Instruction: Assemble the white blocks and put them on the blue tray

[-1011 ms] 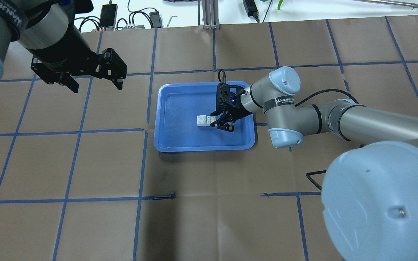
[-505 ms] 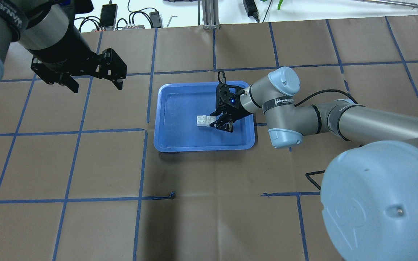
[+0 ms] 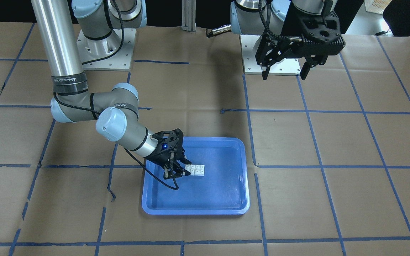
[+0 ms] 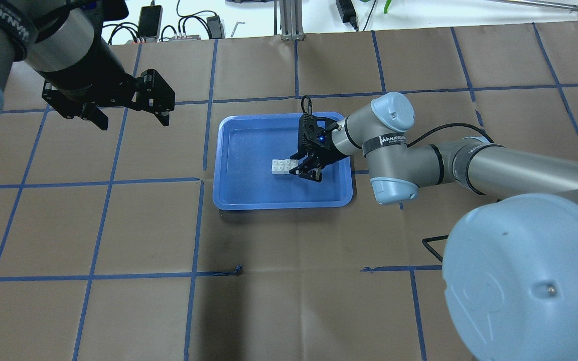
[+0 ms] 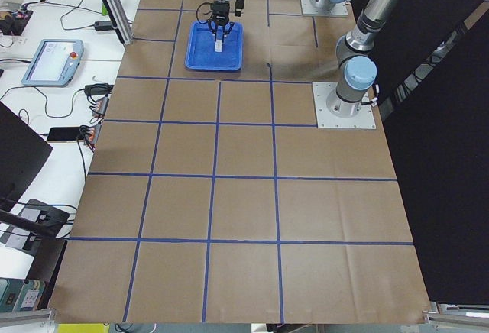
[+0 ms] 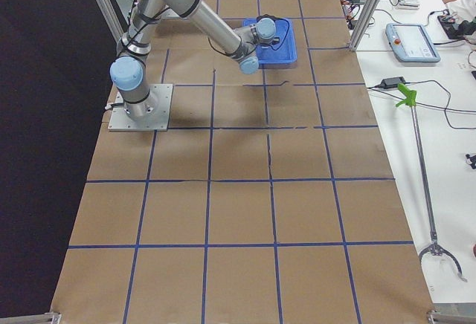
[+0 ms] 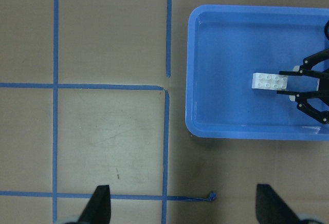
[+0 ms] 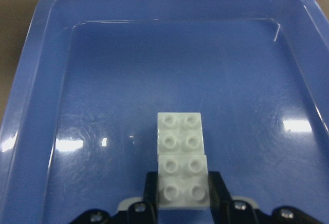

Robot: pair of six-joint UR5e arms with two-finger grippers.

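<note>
The two white blocks [image 4: 281, 167] sit joined end to end on the floor of the blue tray [image 4: 249, 202], near its middle. My right gripper [image 4: 294, 167] is low in the tray, its fingers closed against both sides of the nearer block, as the right wrist view shows: blocks [image 8: 179, 131], gripper [image 8: 182, 196], tray [image 8: 31, 80]. The front view shows the blocks [image 3: 197, 170], right gripper [image 3: 184, 170] and tray [image 3: 194, 210]. My left gripper [image 4: 133, 122] hangs open and empty, high above the table left of the tray. Its camera sees the blocks [image 7: 266, 81].
Brown paper with a blue tape grid covers the table [image 4: 319, 311]. Cables, a phone and chargers lie along the far edge [image 4: 178, 25]. The arm bases [image 3: 105, 49] stand on the robot's side. A pendant [image 6: 413, 41] rests on a side bench.
The right gripper has not moved; the blocks have stayed put. The left gripper has not moved either.
</note>
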